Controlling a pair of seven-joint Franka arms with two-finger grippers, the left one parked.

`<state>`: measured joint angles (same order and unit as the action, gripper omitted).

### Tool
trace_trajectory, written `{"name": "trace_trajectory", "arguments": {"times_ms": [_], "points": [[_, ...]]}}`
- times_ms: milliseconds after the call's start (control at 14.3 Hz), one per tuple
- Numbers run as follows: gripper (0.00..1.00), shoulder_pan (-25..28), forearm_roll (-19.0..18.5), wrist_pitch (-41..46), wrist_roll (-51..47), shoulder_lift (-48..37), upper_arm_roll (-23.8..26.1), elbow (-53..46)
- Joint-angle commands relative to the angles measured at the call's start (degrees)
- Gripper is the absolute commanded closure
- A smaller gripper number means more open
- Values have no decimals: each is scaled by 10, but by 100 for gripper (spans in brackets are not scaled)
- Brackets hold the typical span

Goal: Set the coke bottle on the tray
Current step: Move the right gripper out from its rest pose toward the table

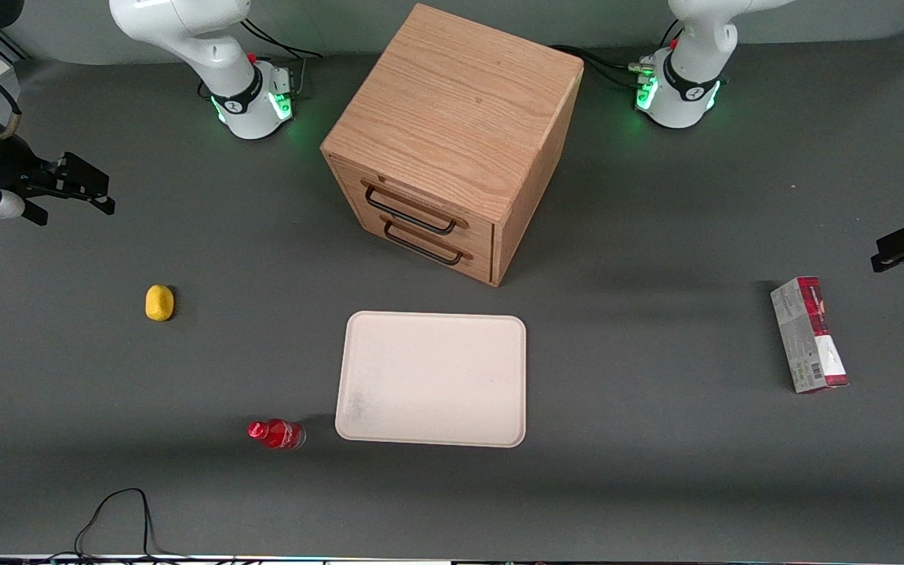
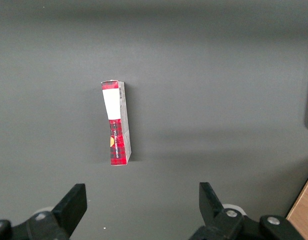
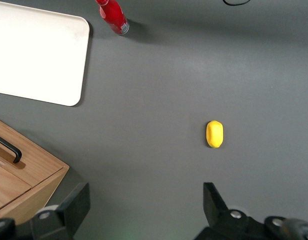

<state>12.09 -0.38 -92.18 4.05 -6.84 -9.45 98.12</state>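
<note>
The coke bottle (image 1: pixel 277 433), small with a red cap and red label, stands upright on the grey table. It is just beside the tray's near corner, on the working arm's side, and also shows in the right wrist view (image 3: pixel 112 16). The cream-white tray (image 1: pixel 432 378) lies flat in front of the wooden drawer cabinet, with nothing on it; the right wrist view (image 3: pixel 39 55) shows it too. My right gripper (image 1: pixel 103 195) hangs above the table at the working arm's end, well away from the bottle. It is open and empty (image 3: pixel 145 200).
A yellow lemon-like lump (image 1: pixel 159 303) lies between the gripper and the bottle (image 3: pixel 214 134). The wooden cabinet (image 1: pixel 452 133) with two drawers stands mid-table. A red-and-grey carton (image 1: pixel 809 333) lies toward the parked arm's end. A black cable (image 1: pixel 118 510) loops at the near edge.
</note>
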Motion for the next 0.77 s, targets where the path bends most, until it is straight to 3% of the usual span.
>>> {"name": "trace_trajectory", "arguments": {"times_ms": [0, 419, 558, 698], "points": [[0, 1, 12, -1, -12, -6, -5, 5], [0, -6, 13, -10, -20, 8, 1, -10], [0, -17, 16, -10, -47, 65, 15, -76], [0, -58, 34, -2, -69, 145, 65, -179]]}}
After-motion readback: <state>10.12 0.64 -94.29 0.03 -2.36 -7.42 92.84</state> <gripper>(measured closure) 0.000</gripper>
